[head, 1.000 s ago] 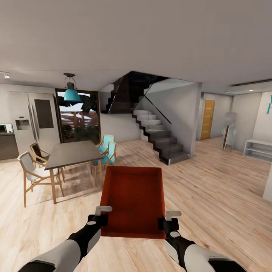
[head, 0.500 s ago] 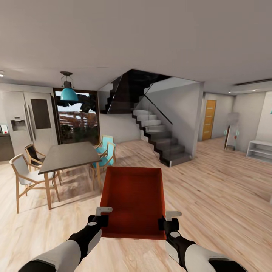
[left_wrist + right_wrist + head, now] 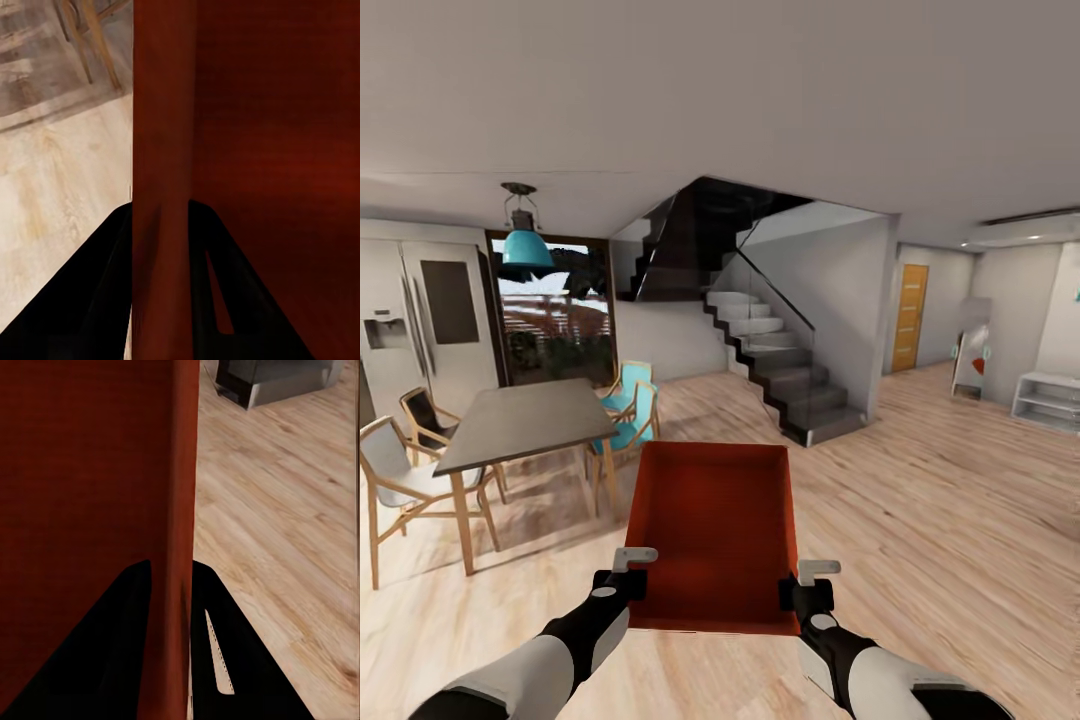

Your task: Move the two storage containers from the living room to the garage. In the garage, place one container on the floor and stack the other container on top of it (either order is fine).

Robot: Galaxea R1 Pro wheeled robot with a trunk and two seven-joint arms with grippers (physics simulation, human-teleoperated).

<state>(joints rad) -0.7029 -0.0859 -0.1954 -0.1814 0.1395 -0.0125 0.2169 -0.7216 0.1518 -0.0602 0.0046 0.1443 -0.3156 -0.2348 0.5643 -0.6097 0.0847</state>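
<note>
Meanwhile our view has swung rightward, dining table [image 3: 525,420] sliding left, as both hands, left hand [image 3: 622,571] and right hand [image 3: 806,583], stay clamped on the box [image 3: 715,530] walls, garage-bound.

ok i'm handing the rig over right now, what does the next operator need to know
Left gripper: shut on the left wall of the storage container.
Right gripper: shut on its right wall.
The container is carried level in front of the trunk, open top up, nothing inside.
Location: wood-floored open area, dining table ahead-left, staircase ahead, orange door far right.
Done: one container picked up.
Left: reach the garage, set it on the floor, fetch the second container, stack it.
</note>
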